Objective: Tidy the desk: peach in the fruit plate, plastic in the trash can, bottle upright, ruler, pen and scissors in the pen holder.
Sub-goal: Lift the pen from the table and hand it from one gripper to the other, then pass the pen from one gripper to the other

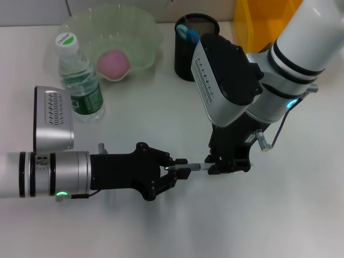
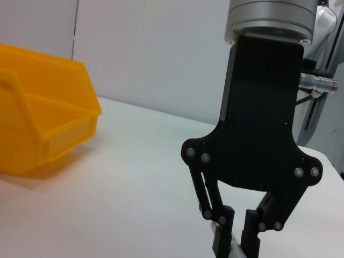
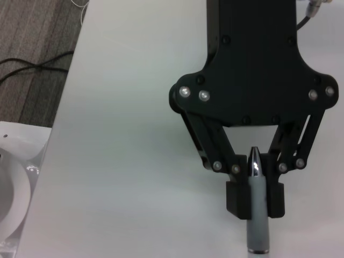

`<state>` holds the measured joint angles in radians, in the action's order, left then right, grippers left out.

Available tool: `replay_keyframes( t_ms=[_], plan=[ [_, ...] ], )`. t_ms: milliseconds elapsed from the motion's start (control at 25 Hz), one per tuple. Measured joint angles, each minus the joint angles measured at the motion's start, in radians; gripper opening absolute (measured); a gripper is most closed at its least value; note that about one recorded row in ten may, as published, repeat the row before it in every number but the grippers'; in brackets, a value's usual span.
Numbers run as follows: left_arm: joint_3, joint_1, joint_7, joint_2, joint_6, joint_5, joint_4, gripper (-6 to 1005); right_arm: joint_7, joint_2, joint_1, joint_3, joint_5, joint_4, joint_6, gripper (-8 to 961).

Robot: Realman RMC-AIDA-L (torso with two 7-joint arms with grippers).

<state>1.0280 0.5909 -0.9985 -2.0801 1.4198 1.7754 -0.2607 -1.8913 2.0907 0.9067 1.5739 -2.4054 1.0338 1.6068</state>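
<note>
Passing the pen [image 1: 194,167] across, well in front of the pen holder [image 1: 194,46]: my left tool [image 1: 171,171] is clamping one end, my right tool [image 1: 215,166] the other.

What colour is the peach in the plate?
Pink; the peach shows best in the head view.

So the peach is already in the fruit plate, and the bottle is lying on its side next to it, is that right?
Not quite: the head view shows the bottle standing upright, cap up, beside the fruit plate. The peach is indeed in the plate.
</note>
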Motion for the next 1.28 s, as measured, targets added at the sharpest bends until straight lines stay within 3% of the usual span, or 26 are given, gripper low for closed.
replay_keyframes(
  t_ms=[80,160,960,1160,1240,1280],
  plan=[
    [0.005,0.001,0.000,0.000,-0.001,-0.001,-0.001,225,0.000,0.000,0.000,0.000,0.000,0.000,0.000,175],
    [0.010,0.001,0.001,0.000,-0.001,-0.004,-0.003,137,0.000,0.000,0.000,0.000,0.000,0.000,-0.001,176],
    [0.011,0.001,-0.008,0.000,-0.003,-0.005,-0.008,138,-0.034,0.000,0.003,0.008,-0.001,0.007,0.000,183],
    [0.008,0.001,-0.008,0.000,-0.005,-0.005,-0.008,138,-0.032,0.000,0.000,0.008,-0.001,0.010,0.000,405],
    [0.008,0.001,-0.008,0.000,-0.005,-0.005,-0.008,138,-0.030,0.000,-0.001,0.009,0.000,0.012,0.001,633],
    [0.009,0.001,-0.009,0.000,-0.009,-0.005,-0.008,138,-0.030,0.000,-0.001,0.009,0.000,0.012,0.001,634]
  ],
)
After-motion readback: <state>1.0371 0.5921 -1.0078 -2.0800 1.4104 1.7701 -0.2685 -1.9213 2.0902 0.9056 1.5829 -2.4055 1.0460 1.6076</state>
